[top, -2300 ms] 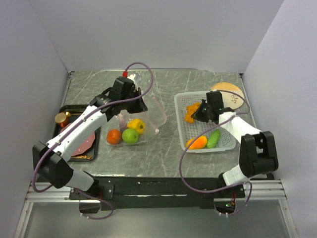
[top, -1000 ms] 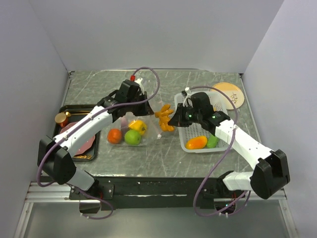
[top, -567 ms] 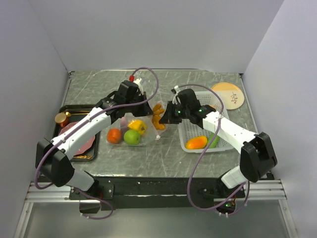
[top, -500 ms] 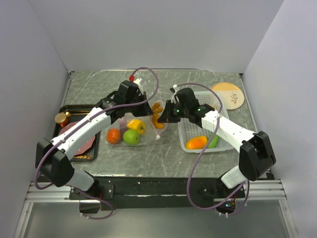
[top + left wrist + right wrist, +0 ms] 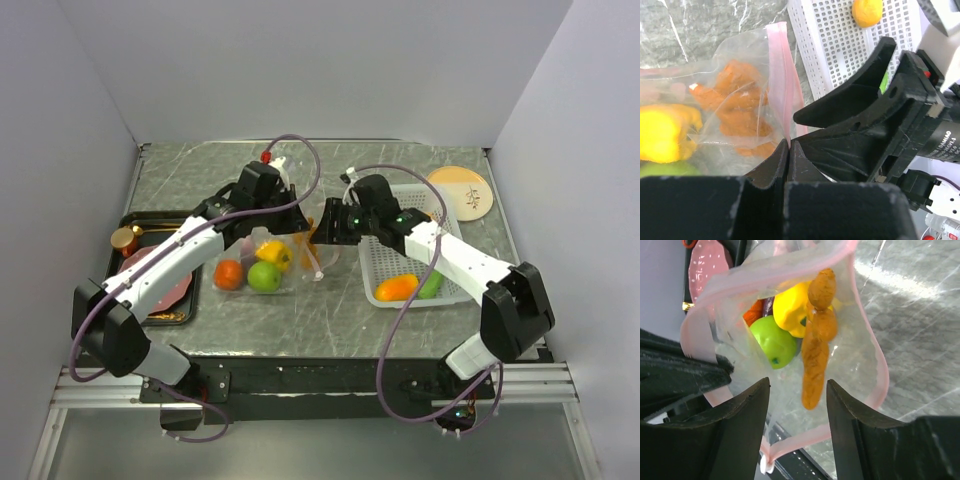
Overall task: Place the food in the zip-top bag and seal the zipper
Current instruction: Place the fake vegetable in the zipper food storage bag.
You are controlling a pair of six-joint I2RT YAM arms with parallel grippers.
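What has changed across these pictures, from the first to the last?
The right gripper carried the orange food leftward from the basket to the bag mouth and opened, releasing it inside. The left gripper stayed shut on the zipper; mango and cucumber stayed in the basket.

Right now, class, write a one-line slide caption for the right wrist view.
Open right pincer above the zip-top bag, an orange food piece in its mouth beside green lime and yellow pepper.

white-shelled left arm (image 5: 165, 262) and right arm (image 5: 455, 260), black joints (image 5: 112, 338), looping purple cables (image 5: 379, 365), matte black fingers (image 5: 742, 435), red connector cap (image 5: 266, 157)
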